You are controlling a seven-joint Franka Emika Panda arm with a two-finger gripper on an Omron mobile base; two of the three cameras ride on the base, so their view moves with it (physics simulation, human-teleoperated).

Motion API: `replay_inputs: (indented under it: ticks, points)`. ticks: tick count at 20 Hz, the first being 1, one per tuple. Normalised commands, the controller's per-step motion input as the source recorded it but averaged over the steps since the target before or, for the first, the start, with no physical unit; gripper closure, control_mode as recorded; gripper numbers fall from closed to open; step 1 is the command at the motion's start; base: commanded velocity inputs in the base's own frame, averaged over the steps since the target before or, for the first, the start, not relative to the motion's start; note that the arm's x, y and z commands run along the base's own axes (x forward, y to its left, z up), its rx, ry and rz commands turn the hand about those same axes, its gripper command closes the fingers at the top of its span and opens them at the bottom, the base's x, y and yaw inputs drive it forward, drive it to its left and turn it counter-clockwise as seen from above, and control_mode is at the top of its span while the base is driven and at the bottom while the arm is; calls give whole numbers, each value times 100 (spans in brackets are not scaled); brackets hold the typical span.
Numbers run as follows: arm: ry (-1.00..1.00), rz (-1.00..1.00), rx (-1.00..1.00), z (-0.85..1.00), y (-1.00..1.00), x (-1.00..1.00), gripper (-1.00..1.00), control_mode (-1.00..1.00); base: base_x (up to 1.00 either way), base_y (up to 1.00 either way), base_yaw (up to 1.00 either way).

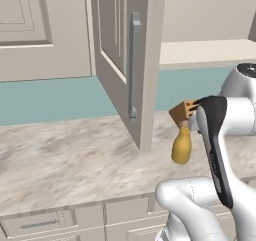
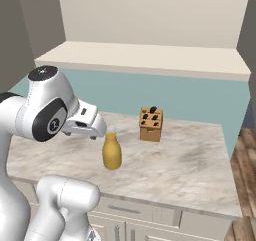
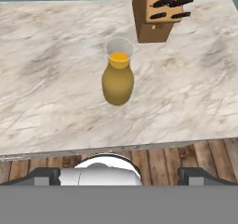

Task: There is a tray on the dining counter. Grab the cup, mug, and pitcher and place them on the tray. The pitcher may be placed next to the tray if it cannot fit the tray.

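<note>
The mustard-yellow pitcher (image 3: 118, 81) stands upright on a marbled wall counter, its narrow open neck showing orange inside. It also shows as the pitcher (image 1: 181, 146) beside my arm and as the pitcher (image 2: 112, 152) near the counter's front. My gripper (image 2: 94, 135) hovers open just above and short of the neck, touching nothing. In the hand view the gripper (image 3: 123, 176) has its dark fingertips (image 3: 46, 176) spread wide, with the pitcher ahead between them. The tray, cup, mug and dining counter are out of view.
A brown wooden knife block (image 2: 151, 125) stands close behind the pitcher, seen too as the knife block (image 3: 158, 11). An open cabinet door (image 1: 130, 60) juts over the counter (image 1: 75, 160) left of the pitcher. Wooden floor (image 3: 153, 155) lies below the counter's edge.
</note>
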Motion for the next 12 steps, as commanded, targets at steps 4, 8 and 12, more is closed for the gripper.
replay_inputs:
  ticks: [4,8,12]
  points:
    - [4,0,0,-21,1,56,-100,-100,0,0,0]
    - [5,0,0,-28,0,56,-100,-100,0,0,0]
    - [7,0,0,-23,0,36,-100,-100,0,0,0]
